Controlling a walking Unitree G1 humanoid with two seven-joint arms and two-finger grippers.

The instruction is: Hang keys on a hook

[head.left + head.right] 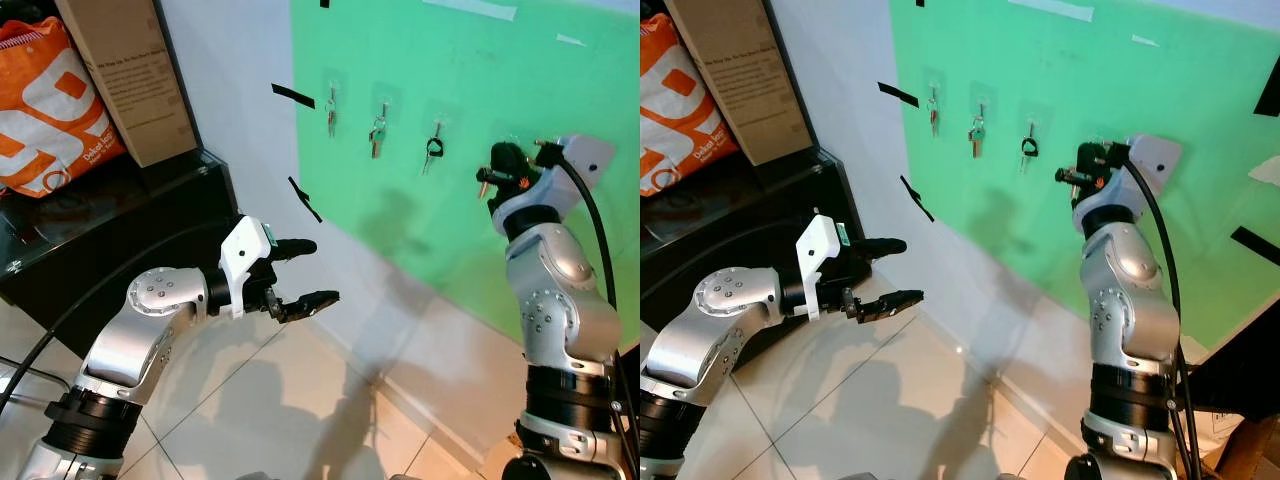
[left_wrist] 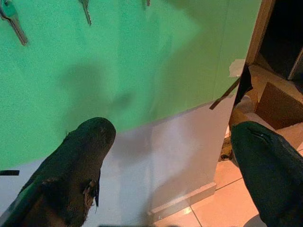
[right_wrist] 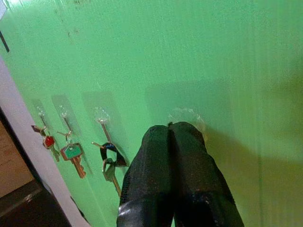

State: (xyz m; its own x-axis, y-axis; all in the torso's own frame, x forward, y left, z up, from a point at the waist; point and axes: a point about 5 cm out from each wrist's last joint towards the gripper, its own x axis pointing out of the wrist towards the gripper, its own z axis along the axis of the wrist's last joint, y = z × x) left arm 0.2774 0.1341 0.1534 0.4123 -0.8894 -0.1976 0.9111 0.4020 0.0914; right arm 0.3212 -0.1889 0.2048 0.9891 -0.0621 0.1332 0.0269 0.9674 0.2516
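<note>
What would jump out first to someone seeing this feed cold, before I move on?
The bright green panel on the wall, with three sets of keys hanging from a row of hooks. The right gripper is raised against that panel, fingers pressed together, at a clear hook beside the hung sets. Lower down, the left gripper is held open toward the wall, and an orange bag sits on the black cabinet.

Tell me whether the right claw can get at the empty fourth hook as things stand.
Probably yes. The right claw, fingers shut, is raised against the green board right at the clear fourth hook, beside the black-tagged keys; nothing stands between.
</note>
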